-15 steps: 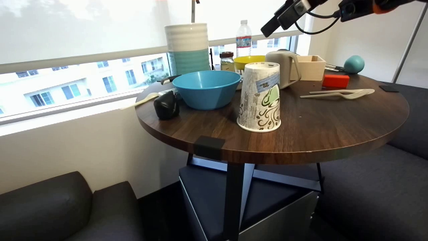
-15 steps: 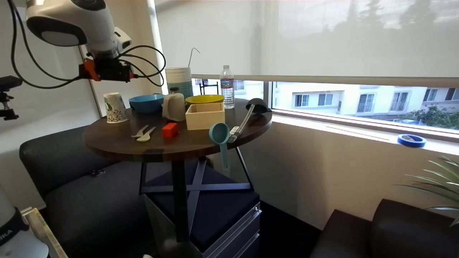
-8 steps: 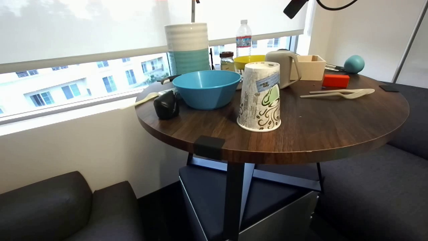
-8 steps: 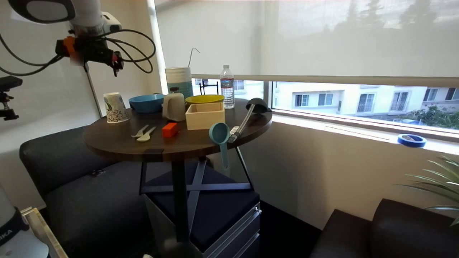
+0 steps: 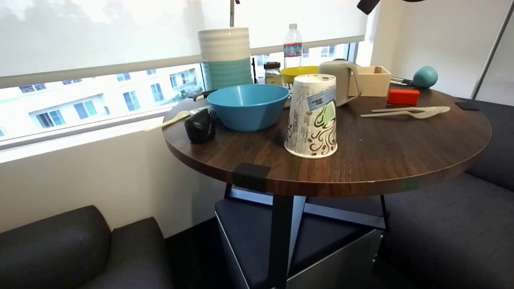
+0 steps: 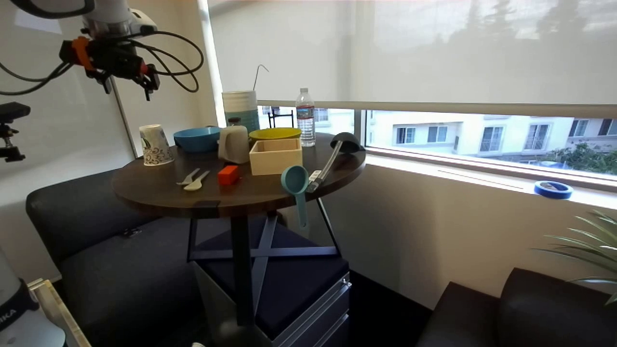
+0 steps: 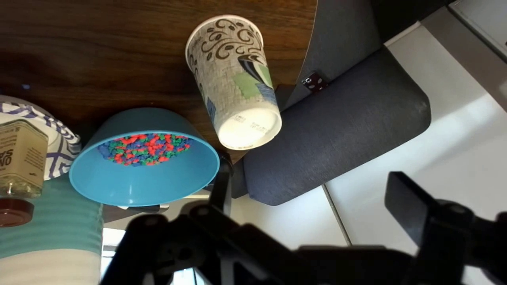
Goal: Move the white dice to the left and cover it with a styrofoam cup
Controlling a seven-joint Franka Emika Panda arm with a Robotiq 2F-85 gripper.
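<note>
The styrofoam cup stands upside down, rim on the round table, near the table edge in both exterior views [image 5: 312,116] [image 6: 155,144]. It also shows in the wrist view [image 7: 235,75]. The white dice does not show in any view; whatever is beneath the cup is hidden. My gripper is open, its two fingers wide apart with nothing between them, in the wrist view [image 7: 311,184]. In an exterior view, my gripper [image 6: 127,91] hangs well above the cup, apart from it. Only a dark fingertip shows at the top of an exterior view [image 5: 368,6].
A blue bowl [image 5: 248,108] with coloured bits stands beside the cup, and a black object [image 5: 200,126] is near it. A grey mug [image 5: 339,82], wooden box [image 6: 275,156], red block [image 6: 228,174], plastic cutlery [image 6: 196,180], bottle [image 6: 305,118] and tall jar [image 5: 225,60] share the table [image 5: 401,156].
My gripper has risen and drawn away from the table, tilting so that both fingers show. It has nearly left the top of an exterior view. The cup has not moved.
</note>
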